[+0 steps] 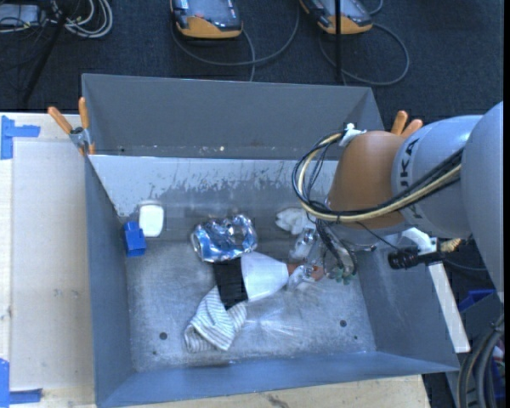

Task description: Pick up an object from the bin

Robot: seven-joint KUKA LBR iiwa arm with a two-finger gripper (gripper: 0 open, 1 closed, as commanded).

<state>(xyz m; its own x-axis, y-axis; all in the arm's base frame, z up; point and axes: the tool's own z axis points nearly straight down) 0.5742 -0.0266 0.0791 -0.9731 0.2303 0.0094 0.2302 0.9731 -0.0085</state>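
We see the claw [308, 263] down in the right middle of the bin [238, 130], just beside a white cup-shaped piece [265, 276], and we cannot tell whether it is wide or narrow. Left of that piece lie a black band [229, 284], a striped cloth [211, 325] and a crumpled silver-blue wrapper [225, 236]. A blue block [134, 239] sits well apart at the left wall.

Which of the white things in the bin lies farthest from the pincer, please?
The small white rounded block at the left wall, beside the blue block. The crumpled white wad and the white sheet lie right by the pincer.
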